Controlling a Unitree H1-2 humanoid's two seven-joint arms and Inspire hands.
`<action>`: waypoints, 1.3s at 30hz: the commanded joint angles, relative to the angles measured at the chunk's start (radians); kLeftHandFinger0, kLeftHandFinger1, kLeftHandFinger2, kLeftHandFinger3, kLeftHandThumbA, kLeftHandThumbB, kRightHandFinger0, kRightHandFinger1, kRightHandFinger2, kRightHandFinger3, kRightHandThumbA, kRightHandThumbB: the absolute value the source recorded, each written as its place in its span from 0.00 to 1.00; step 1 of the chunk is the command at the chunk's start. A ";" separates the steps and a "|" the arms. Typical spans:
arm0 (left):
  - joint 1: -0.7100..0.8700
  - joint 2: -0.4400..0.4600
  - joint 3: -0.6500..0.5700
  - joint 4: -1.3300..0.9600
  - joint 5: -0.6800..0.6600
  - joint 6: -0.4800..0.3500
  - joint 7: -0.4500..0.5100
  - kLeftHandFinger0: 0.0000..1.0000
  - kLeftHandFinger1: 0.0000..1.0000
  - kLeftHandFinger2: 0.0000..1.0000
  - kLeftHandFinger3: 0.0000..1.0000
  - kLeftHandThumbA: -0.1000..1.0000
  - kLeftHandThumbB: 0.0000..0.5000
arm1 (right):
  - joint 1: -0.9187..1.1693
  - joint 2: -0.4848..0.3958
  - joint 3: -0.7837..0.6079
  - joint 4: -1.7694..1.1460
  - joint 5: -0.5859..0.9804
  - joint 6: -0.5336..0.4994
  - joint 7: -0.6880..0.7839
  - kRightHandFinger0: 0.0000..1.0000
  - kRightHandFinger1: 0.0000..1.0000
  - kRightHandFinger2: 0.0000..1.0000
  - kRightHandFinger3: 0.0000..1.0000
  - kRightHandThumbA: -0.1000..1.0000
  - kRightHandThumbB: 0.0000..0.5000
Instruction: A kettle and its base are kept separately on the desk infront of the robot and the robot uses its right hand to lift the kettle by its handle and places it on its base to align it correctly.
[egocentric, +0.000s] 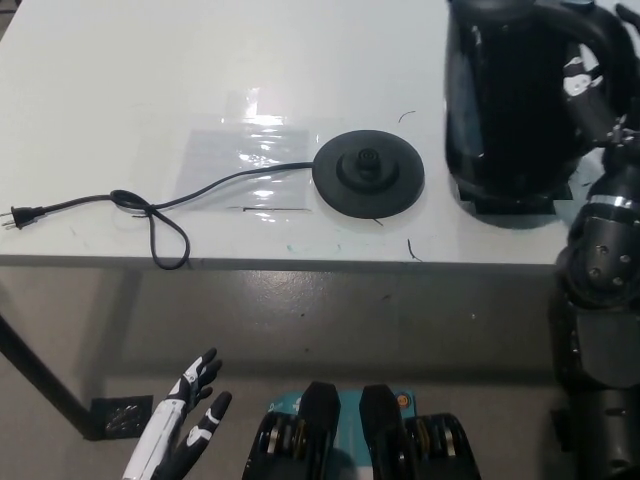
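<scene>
Kettle (510, 100) held by handle in right robot hand (590, 85), right of base (368, 174)

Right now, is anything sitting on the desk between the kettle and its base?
Nothing visible does. The kettle, held by the right hand, is at the right of the base; only bare desk lies between. The cord trails off the base's other side.

Kettle (510, 100) in right hand (590, 90), beside base (368, 173)

Kettle (510, 100) black, glossy; base (368, 172) and cord (150, 210) black; desk (150, 80) white; left hand (185, 415) white, black patches.
</scene>
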 joint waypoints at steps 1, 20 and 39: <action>0.000 0.016 0.000 -0.012 0.001 -0.026 -0.014 1.00 1.00 1.00 1.00 0.89 0.24 | -0.121 0.019 0.024 0.012 -0.004 -0.144 -0.037 0.00 0.24 0.70 0.82 0.00 0.28; 0.004 0.024 -0.012 -0.019 0.034 -0.026 -0.021 1.00 1.00 1.00 1.00 0.92 0.20 | -0.199 0.087 0.055 0.058 -0.070 -0.153 -0.145 0.02 0.33 0.72 0.72 0.00 0.18; 0.008 0.020 -0.013 -0.019 0.041 -0.028 -0.025 1.00 1.00 1.00 1.00 0.90 0.21 | -0.260 0.132 0.085 -0.009 -0.101 -0.113 -0.171 0.00 0.25 0.69 0.77 0.00 0.12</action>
